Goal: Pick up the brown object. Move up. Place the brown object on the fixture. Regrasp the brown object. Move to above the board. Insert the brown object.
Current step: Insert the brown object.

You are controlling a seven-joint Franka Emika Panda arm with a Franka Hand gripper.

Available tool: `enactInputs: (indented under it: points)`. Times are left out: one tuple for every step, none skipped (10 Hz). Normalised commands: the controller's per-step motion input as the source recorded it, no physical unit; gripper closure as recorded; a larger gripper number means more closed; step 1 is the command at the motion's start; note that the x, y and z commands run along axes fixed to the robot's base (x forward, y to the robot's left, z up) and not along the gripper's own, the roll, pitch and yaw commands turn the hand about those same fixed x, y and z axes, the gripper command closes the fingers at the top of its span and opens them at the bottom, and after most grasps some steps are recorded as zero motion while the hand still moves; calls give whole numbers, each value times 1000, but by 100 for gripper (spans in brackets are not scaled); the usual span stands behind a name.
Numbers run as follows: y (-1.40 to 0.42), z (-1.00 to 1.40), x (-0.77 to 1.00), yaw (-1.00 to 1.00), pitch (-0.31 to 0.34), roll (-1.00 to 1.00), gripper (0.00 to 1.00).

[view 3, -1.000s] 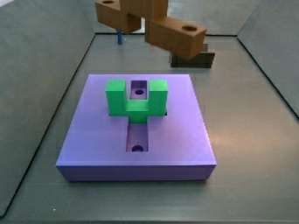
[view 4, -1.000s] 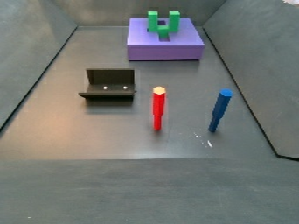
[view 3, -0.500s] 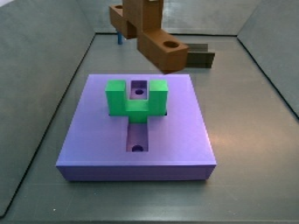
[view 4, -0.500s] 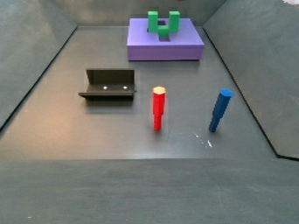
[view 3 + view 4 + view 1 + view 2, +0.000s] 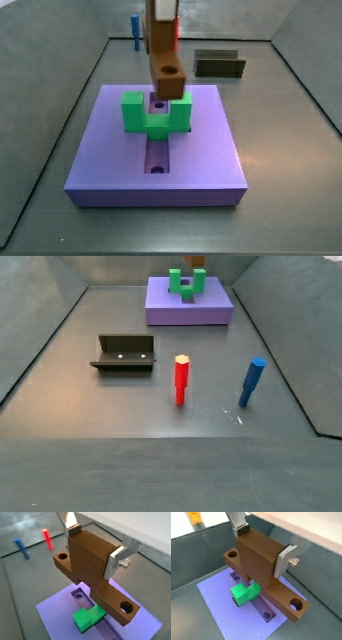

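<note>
The brown object (image 5: 90, 564) is a T-shaped block with a round hole near each bar end. My gripper (image 5: 97, 548) is shut on its stem, a silver finger (image 5: 284, 559) pressed on each side in both wrist views. In a side view the brown object (image 5: 163, 50) hangs upright, its lower end just above the green U-shaped block (image 5: 154, 115) on the purple board (image 5: 194, 160). The board's groove (image 5: 264, 612) lies under the bar. The dark fixture (image 5: 123, 353) stands bare on the floor, far from the board (image 5: 187, 306).
A red peg (image 5: 181, 379) and a blue peg (image 5: 251, 381) stand upright on the floor near the fixture. Grey walls close in the workspace. The fixture (image 5: 221, 65) sits behind the board's far right corner.
The brown object has come down a little above the green block. It turned while hanging upright, so its bar now runs along the board's groove.
</note>
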Motion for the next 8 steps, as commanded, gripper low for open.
enactInputs:
  points:
    - [-31, -334, 0, -1000, -26, 0, 100]
    - [-209, -394, 0, -934, -30, -3, 100]
    - [-371, -343, -151, -494, -100, -100, 100]
    - [-317, -226, -23, -54, -166, -166, 100]
    - [-183, -269, 0, 0, -209, -223, 100]
    - [-37, -257, -40, 0, -234, -240, 100]
    - [0, -180, -9, 0, -191, -200, 100]
    - [0, -183, -40, 0, -180, -150, 100]
